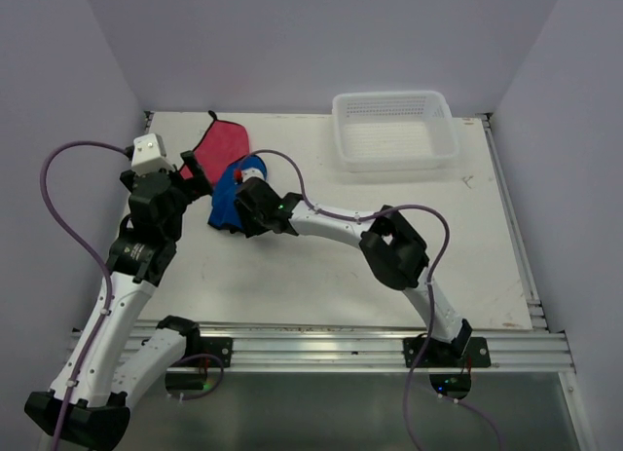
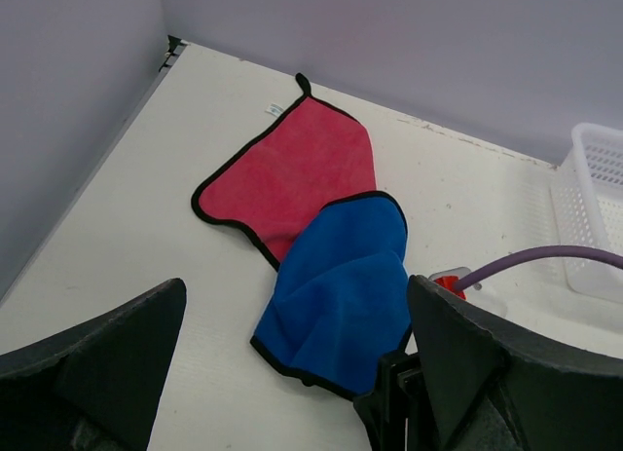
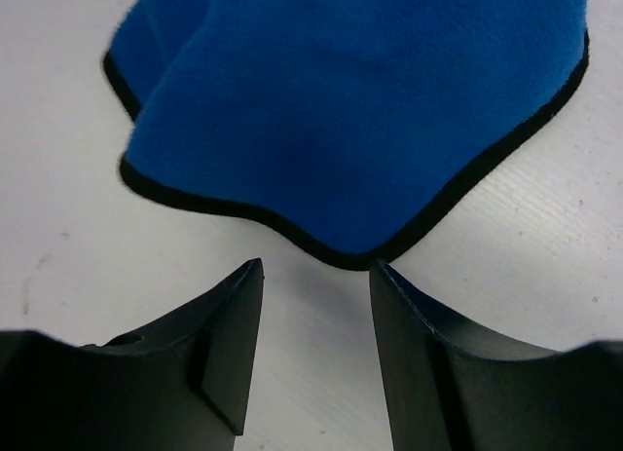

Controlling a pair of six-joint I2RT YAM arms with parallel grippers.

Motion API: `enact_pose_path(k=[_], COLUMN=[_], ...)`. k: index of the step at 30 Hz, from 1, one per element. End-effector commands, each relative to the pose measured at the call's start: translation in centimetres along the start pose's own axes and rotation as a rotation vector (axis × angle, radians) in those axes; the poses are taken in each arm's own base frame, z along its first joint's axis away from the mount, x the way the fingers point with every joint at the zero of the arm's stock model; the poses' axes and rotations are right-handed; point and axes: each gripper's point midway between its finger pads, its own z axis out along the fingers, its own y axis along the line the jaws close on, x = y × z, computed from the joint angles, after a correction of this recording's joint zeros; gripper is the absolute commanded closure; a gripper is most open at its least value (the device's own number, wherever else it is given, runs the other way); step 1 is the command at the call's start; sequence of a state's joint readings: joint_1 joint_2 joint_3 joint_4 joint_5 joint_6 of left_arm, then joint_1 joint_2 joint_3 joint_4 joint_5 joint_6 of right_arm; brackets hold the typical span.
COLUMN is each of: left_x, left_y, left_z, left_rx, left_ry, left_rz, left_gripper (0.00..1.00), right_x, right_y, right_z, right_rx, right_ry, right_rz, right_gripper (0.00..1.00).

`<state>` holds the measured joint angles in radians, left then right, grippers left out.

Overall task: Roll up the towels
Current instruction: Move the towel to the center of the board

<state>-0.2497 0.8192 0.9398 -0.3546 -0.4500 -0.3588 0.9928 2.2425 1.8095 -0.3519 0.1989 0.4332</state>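
Observation:
The blue towel (image 1: 224, 206) lies loosely crumpled at the back left of the table, its top corner overlapping the flat pink-red towel (image 1: 222, 141). Both have dark edging. My right gripper (image 1: 241, 200) sits low at the blue towel's near right edge. In the right wrist view its jaws (image 3: 316, 268) stand apart over bare table, and the towel's black hem (image 3: 350, 256) lies just past the fingertips, with nothing between them. My left gripper (image 1: 195, 183) hovers to the left of both towels, wide open. The left wrist view shows the blue towel (image 2: 341, 295) and the pink-red towel (image 2: 292, 169) ahead of it.
A white mesh basket (image 1: 393, 100) stands at the back right, its corner also in the left wrist view (image 2: 599, 178). The right arm's purple cable (image 2: 545, 256) arcs above the table beside the blue towel. Walls close in on the left and at the back.

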Motion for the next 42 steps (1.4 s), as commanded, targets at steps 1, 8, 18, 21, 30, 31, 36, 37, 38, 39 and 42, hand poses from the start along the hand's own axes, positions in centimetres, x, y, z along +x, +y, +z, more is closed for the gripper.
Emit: enact_pose_path(k=[1, 8, 18, 21, 30, 31, 36, 37, 38, 39, 42], left_x=[-1.4, -1.4, -1.2, -1.2, -1.0, -1.0, -0.8, -0.7, -0.6, -0.5, 0.0], left_y=[0.1, -0.1, -0.3, -0.3, 0.1, 0.2, 0.5, 0.5, 0.6, 0.6, 0.3], left_z=[-0.4, -0.5, -0.4, -0.4, -0.1, -0.1, 0.2, 0.3, 0.4, 0.5, 0.8], left_rx=[-0.006, 0.008, 0.018, 0.018, -0.006, -0.009, -0.028, -0.030, -0.035, -0.038, -0.025], left_ry=[-0.041, -0.041, -0.035, -0.032, -0.031, -0.032, -0.029, -0.027, -0.024, -0.022, -0.003], left_rz=[-0.040, -0.045, -0.040, -0.037, -0.028, -0.028, -0.019, -0.018, -0.016, -0.013, -0.006], left_gripper=[0.00, 0.00, 0.00, 0.00, 0.00, 0.00, 0.00, 0.00, 0.00, 0.00, 0.00], right_x=[-0.8, 0.8, 3.4, 3.0, -4.2, -5.4, -7.2, -6.8, -6.7, -6.3, -3.7], right_y=[-1.4, -2.9, -3.7, -3.7, -3.8, -3.9, -5.7, -6.5, -7.2, -7.9, -11.0], right_z=[0.8, 3.3, 4.2, 3.5, -7.0, -9.5, -15.2, -16.4, -16.9, -17.3, -18.1], right_rx=[0.085, 0.167, 0.189, 0.186, 0.165, 0.144, 0.113, 0.120, 0.125, 0.123, 0.120], right_ry=[-0.009, 0.026, 0.071, 0.066, -0.087, -0.128, -0.190, -0.194, -0.200, -0.202, -0.176], right_rz=[-0.018, -0.064, -0.058, -0.054, -0.057, -0.041, 0.011, 0.028, 0.049, 0.071, 0.175], right_gripper=[0.49, 0.51, 0.72, 0.83, 1.00, 1.00, 1.00, 1.00, 1.00, 1.00, 1.00])
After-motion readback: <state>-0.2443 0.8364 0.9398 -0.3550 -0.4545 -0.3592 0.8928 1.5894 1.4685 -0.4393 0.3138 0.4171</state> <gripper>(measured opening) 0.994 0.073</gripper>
